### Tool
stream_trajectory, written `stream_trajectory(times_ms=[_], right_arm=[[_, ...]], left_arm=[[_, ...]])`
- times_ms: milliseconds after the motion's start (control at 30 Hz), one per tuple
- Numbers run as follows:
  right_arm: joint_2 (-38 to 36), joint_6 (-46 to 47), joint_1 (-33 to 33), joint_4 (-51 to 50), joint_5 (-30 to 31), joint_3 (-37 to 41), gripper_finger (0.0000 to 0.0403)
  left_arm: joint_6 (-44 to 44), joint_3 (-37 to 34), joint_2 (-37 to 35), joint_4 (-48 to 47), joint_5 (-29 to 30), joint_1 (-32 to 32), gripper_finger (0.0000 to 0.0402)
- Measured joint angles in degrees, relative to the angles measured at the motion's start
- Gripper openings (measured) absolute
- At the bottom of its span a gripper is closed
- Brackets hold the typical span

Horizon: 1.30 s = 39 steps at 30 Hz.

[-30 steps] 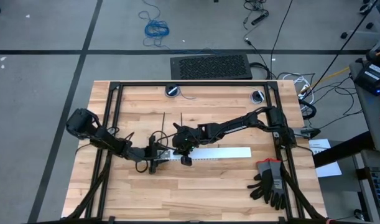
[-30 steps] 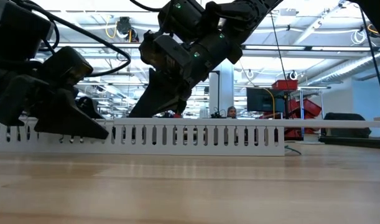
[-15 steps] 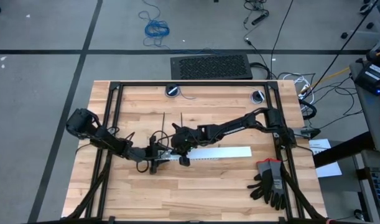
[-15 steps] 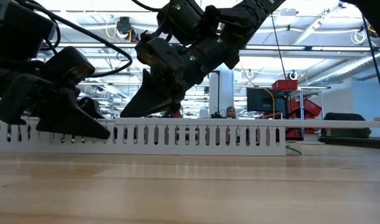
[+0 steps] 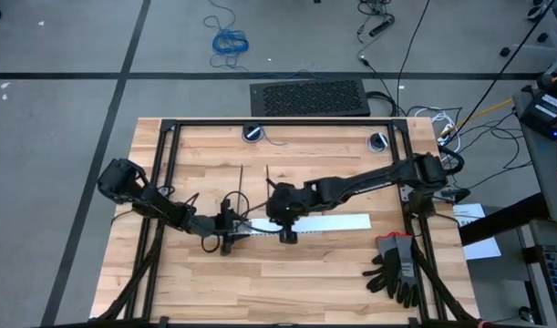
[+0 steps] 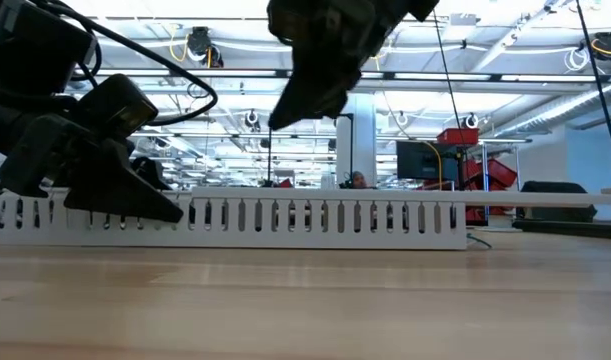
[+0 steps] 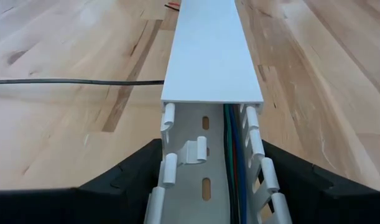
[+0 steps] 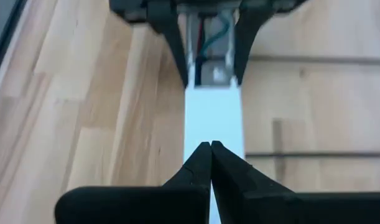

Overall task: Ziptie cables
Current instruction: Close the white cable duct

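A white slotted strip [image 5: 305,224] with a flat cover lies on the table's middle. The thin blue, green and red cables [image 7: 232,180] lie inside it at its uncovered left end and also show in the right wrist view [image 8: 209,34]. Two thin black zipties [image 5: 241,179] lie flat on the wood farther back; one shows in the left wrist view [image 7: 78,81]. My left gripper [image 5: 230,234] is shut on the strip's left end. My right gripper [image 8: 210,147] is shut and empty, raised above the strip's cover [image 6: 277,122], right of my left gripper. My left gripper holds the white slotted strip at its open left end, one finger [image 7: 137,168] against each slotted side wall [image 7: 166,165]. The fingers come level from the table's left and lie along the strip. The strip rests flat on the table.
A pair of black gloves [image 5: 397,267] lies at the near right. A black frame rail [image 5: 278,124] runs round the table, with two round fittings [image 5: 252,133] at the far edge. A thin black cord loops [image 5: 232,200] behind my left gripper.
My right gripper has risen from just above the strip and has gone toward the table's right edge, staying shut. My left gripper has kept its hold on the strip's left end.
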<state>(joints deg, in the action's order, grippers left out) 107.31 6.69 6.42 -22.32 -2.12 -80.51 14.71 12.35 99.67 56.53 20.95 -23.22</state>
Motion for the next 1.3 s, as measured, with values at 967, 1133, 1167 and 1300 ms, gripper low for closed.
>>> stream_trajectory(times_ms=[967,1133,1167,1300], right_arm=[[16.72,1.0,-1.53,9.94,-6.8,-5.16,0.0],[16.76,0.61,-1.55,9.54,-6.52,-5.2,0.0],[16.76,0.56,-1.57,9.54,-6.43,-5.18,0.0],[16.74,-0.18,-1.57,9.54,-6.35,-5.17,0.0]], left_arm=[[-5.81,1.33,-5.38,-6.54,-2.63,1.99,0.0308],[-5.31,1.16,-14.98,-19.56,-2.28,2.25,0.032],[-4.36,1.18,-16.99,-22.47,-2.21,2.25,0.032],[0.26,1.23,-22.66,-33.15,-2.52,2.07,0.032]])
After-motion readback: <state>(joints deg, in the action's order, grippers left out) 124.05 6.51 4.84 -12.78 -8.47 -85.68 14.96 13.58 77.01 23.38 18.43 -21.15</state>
